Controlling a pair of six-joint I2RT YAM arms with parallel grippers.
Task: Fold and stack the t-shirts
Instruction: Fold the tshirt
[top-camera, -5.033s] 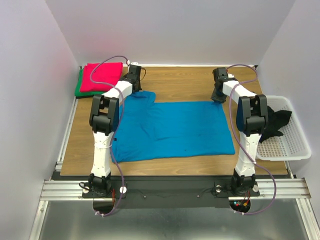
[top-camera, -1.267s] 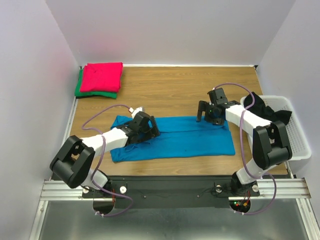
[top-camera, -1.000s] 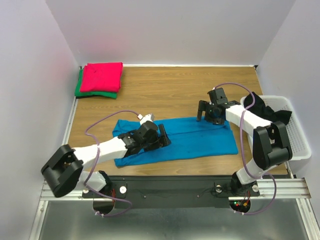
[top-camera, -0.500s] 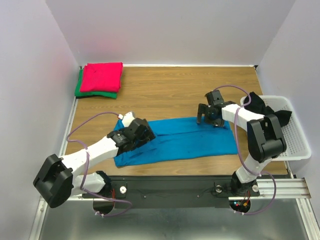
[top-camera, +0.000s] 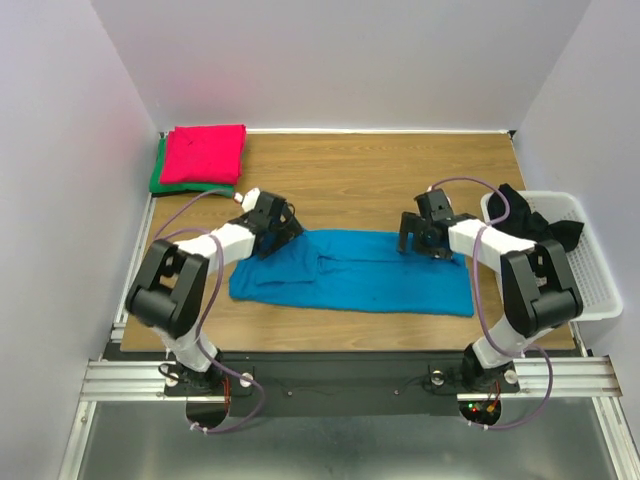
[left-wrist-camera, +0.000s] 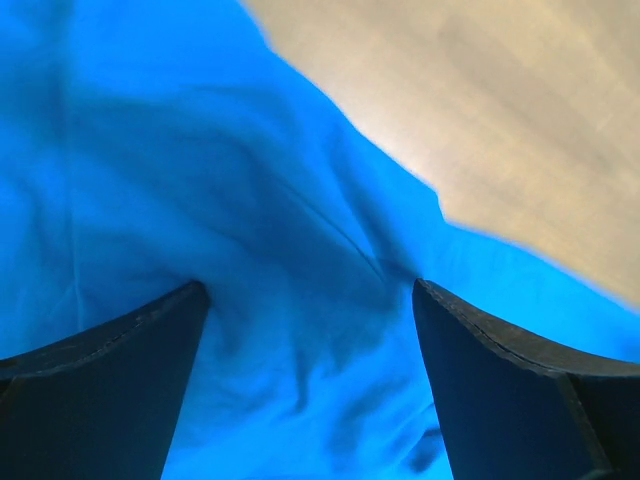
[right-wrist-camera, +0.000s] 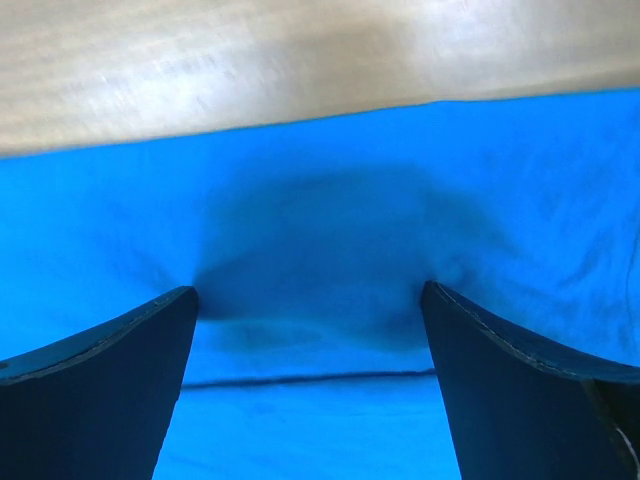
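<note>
From above, the blue shirt lies as a long band across the middle of the bench, nearer the front edge. The red shirt is stacked on the green shirt at the far-left corner, and a basket sits off the right edge. The left end effector sits at the band's far-left corner, the right end effector on its far edge toward the right. Only the wrist views show the 2 fingers of each spread apart, tips pressed into blue cloth, clamping nothing. Bare wood runs from the band's far edge to the bench's far edge.
</note>
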